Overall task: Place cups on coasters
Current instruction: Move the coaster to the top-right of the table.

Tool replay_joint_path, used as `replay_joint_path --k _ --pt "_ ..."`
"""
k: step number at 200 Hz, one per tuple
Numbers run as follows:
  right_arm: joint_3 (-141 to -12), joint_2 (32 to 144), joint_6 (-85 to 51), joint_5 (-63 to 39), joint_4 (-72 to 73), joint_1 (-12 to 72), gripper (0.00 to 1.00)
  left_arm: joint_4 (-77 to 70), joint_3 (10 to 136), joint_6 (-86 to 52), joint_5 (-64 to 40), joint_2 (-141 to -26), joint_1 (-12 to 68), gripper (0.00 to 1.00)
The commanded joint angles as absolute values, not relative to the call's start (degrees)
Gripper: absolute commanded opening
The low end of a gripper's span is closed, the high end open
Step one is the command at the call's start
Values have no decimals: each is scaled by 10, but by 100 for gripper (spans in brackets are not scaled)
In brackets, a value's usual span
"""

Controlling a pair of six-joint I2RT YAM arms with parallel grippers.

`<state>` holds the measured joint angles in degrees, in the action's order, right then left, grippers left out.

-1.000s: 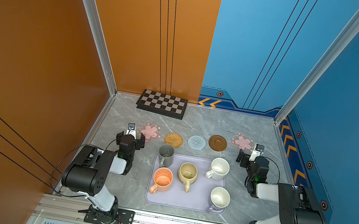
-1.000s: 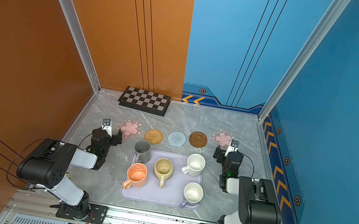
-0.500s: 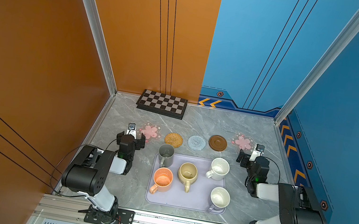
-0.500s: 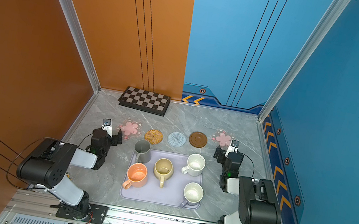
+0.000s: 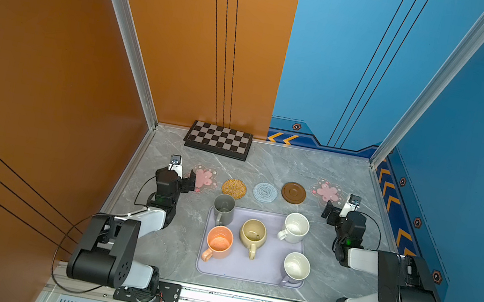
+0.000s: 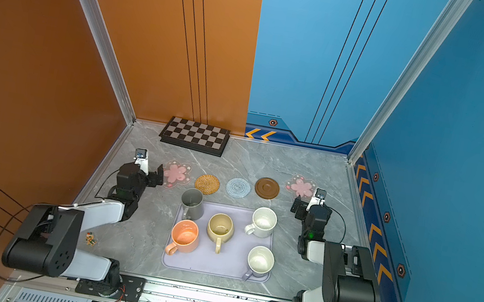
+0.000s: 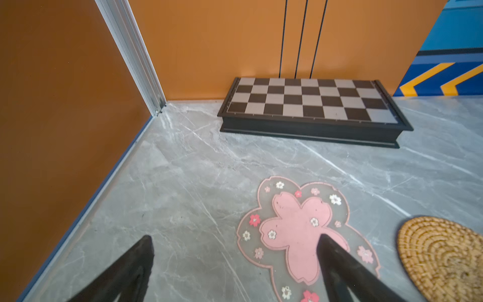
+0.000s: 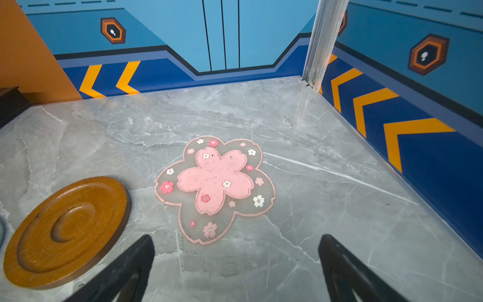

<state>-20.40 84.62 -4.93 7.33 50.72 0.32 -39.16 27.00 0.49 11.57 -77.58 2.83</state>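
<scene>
All five cups stand upright on the lavender tray near the front of the bench, none of them on a coaster. The grey cup is at the tray's far left corner, and the orange cup is nearer the front on the same side. The beige-yellow cup sits in the middle, the speckled white cup at the far right, and the lavender cup at the near right.

Behind the tray the coasters lie in a row, all bare. From left to right they are a pink flower coaster, the rattan round, the pale-blue spiral, the dark wooden disc and a second pink flower coaster.

The left claw hangs low beside the left flower coaster with its jaws wide apart and nothing between them. In the wrist view one fingertip overlaps the mat's edge, but I cannot tell whether it touches. The right claw is likewise spread and empty, just short of the right flower coaster.

A chequered board rests against the back wall.
</scene>
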Motion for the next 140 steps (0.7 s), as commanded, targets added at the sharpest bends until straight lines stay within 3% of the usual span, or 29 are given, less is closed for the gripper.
replay_joint_path --k 1,19,62,116,140 --pt "-224 797 -58 103 430 6 100 -292 292 2 166 -717 48 98" --pt "-274 751 -59 109 315 8 100 -188 339 -26 194 -674 52 98" --pt "-339 679 -50 105 229 21 100 -150 360 -59 226 -593 58 98" --pt "-442 652 -50 152 35 64 100 -82 416 -41 238 -589 84 98" --pt "-483 648 -65 170 -50 84 100 -83 441 -14 320 -605 122 98"
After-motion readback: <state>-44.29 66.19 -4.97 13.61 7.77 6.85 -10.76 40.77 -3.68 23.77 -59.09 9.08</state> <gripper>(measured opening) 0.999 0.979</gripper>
